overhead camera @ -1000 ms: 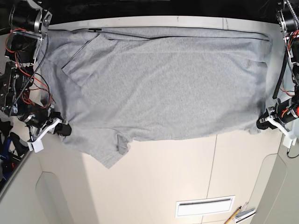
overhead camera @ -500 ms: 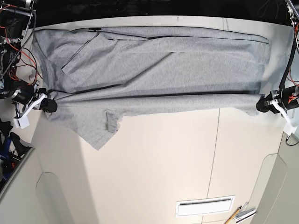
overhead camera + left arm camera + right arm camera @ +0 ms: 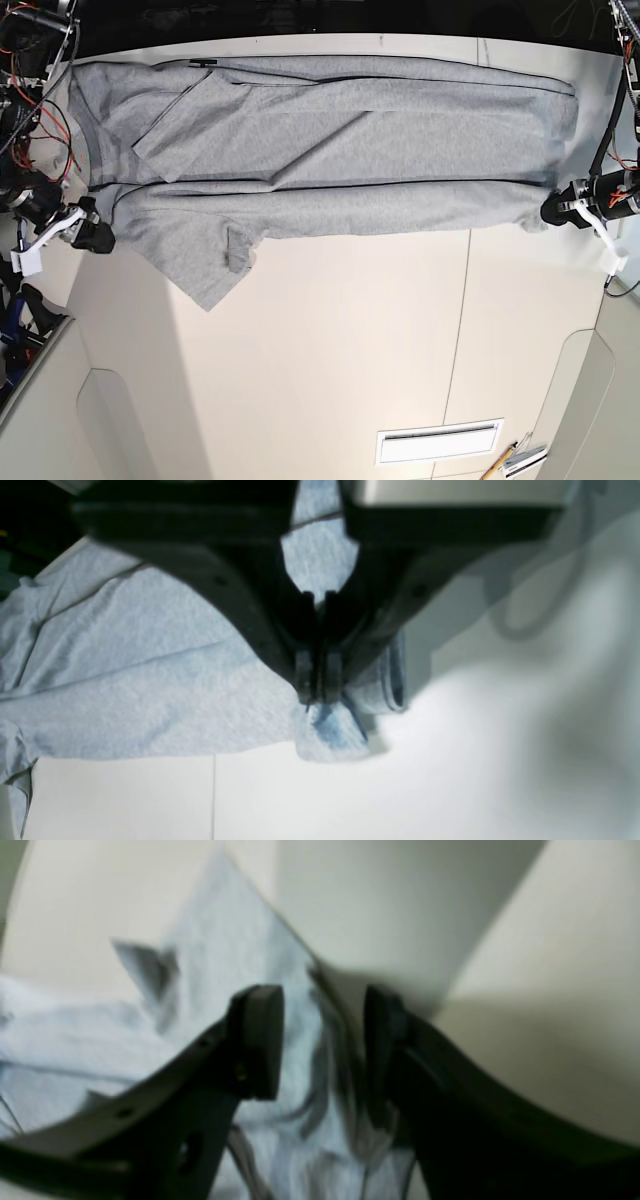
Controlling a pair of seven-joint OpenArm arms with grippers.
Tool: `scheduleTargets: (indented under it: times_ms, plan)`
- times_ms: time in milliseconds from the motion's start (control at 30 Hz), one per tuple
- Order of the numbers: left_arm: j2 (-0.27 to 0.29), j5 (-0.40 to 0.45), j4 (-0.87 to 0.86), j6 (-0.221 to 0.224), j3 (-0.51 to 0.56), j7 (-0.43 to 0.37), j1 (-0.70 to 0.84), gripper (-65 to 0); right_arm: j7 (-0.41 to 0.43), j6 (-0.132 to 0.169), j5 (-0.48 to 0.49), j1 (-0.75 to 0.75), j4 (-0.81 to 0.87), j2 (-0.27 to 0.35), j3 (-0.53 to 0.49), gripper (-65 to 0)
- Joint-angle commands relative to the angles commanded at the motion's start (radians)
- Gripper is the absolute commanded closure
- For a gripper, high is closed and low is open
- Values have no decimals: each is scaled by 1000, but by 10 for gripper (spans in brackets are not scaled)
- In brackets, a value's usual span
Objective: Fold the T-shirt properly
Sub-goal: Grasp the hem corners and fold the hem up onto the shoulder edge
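Note:
The heather-grey T-shirt (image 3: 330,150) lies plain side up in a long band along the far edge of the white table (image 3: 330,340), its near part folded back over itself. One sleeve (image 3: 205,275) sticks out toward the near side at the left. My left gripper (image 3: 553,211) is at the shirt's right end; in the left wrist view it (image 3: 317,692) is shut on a pinched bit of the shirt (image 3: 327,732). My right gripper (image 3: 97,233) is at the shirt's left end; in the right wrist view it (image 3: 320,1050) stands open with the shirt's cloth (image 3: 300,1040) lying loose between the jaws.
A white slotted plate (image 3: 438,441) and some pens (image 3: 515,460) lie at the table's near right. Red wires and arm hardware (image 3: 35,110) crowd the far left corner. The left arm's cable (image 3: 608,150) hangs by the table's right edge.
Both grippers carried the shirt's near edge toward the far side, folding it over itself. The fold has settled flatter on the table, and the right gripper has dropped slightly toward the near side.

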Motion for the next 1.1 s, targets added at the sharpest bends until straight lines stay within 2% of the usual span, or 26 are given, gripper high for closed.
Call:
scheduleTargets:
  times_ms: [100,167,300,400,533,600,733,900,967,1100]
  plan:
    - [6,-3,0,0,0,1,1,0,37,0,-39,51,0,-39,27,-267]
    - [11,-4,0,0,0,1,1,0,74,-2,-109,75,-2,-66,12,-270]
    - [31,-4,0,0,0,1,0,0,145,-11,-208,102,-42,-87,-71,-403]
    - [31,-4,0,0,0,1,0,0,209,-19,-282,135,-122,-87,-150,-411]
    - [31,-5,0,0,0,1,1,0,269,-19,-292,180,-270,-89,-224,-411]
    - [31,-13,0,0,0,1,0,0,269,-18,-296,198,-320,-101,-247,-411]
    - [31,-26,0,0,0,1,0,0,267,-6,-308,193,-328,-132,-292,-409]
    - [31,-26,0,0,0,1,0,0,264,-6,-307,193,-327,-181,-324,-408]
    - [31,-26,0,0,0,1,0,0,261,-6,-307,193,-327,-198,-325,-351]
    - [31,-26,0,0,0,1,0,0,261,-7,-307,194,-327,-203,-325,-52]
